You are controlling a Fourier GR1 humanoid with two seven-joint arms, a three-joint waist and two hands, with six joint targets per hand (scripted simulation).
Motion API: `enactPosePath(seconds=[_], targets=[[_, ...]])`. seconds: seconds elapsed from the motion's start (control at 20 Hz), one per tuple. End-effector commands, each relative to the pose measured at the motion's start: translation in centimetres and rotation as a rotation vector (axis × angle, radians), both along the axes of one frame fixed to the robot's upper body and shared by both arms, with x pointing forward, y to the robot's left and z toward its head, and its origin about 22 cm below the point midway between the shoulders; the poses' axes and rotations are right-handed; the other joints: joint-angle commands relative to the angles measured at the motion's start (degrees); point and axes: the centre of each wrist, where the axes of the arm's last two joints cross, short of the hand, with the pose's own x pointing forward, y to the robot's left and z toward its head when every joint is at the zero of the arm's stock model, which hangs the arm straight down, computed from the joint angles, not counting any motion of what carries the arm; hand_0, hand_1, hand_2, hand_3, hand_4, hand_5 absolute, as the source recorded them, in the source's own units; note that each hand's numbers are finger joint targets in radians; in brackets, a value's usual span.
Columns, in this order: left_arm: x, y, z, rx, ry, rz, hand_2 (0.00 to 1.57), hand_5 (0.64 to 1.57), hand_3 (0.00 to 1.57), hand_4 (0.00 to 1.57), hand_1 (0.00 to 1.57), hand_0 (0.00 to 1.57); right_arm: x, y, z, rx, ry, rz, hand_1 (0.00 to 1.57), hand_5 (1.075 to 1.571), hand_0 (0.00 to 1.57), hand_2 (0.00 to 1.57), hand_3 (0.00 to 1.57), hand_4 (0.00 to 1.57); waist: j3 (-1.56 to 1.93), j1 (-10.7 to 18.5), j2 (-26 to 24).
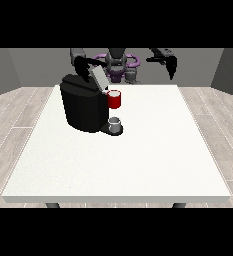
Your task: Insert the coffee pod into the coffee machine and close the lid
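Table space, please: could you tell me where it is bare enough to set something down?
The table is bare across its near half and its whole right side. It is crowded only far left, around the coffee machine, a red thing at the machine and a grey thing.

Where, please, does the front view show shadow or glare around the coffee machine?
Front view: the light is even, with no glare on the table; the coffee machine is a dark mass with little surface detail; only a faint shadow shows at its base, near a grey thing; the red thing at the machine reads clearly.
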Motion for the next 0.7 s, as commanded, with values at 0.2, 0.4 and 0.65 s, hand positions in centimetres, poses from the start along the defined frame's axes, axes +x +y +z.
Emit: enactPosePath(seconds=[0.2,0.4,0.65], targets=[[-0.6,-0.1,1.5,0.008,-0.004,-0.028,0.0,1.571,0.0,0.0,0.0,0.0,1.5,-1.0,0.2,-0.006,-0.011,-0.006,0.0,1.571,0.0,0.0,0.0,0.0,0.05,1.57,1.69],[-0.9,0.5,0.6,0.019,-0.044,0.005,0.0,1.571,0.0,0.0,0.0,0.0,1.6,0.2,-0.1,-0.027,-0.018,0.028,0.0,1.571,0.0,0.0,0.0,0.0,0.04,0.53,3.05],[-0.2,0.6,0.7,0.019,-0.035,0.002,0.0,1.571,0.0,0.0,0.0,0.0,2.0,3.3,0.8,-0.048,-0.027,0.053,0.0,1.571,0.0,0.0,0.0,0.0,0.04,0.12,3.37]])
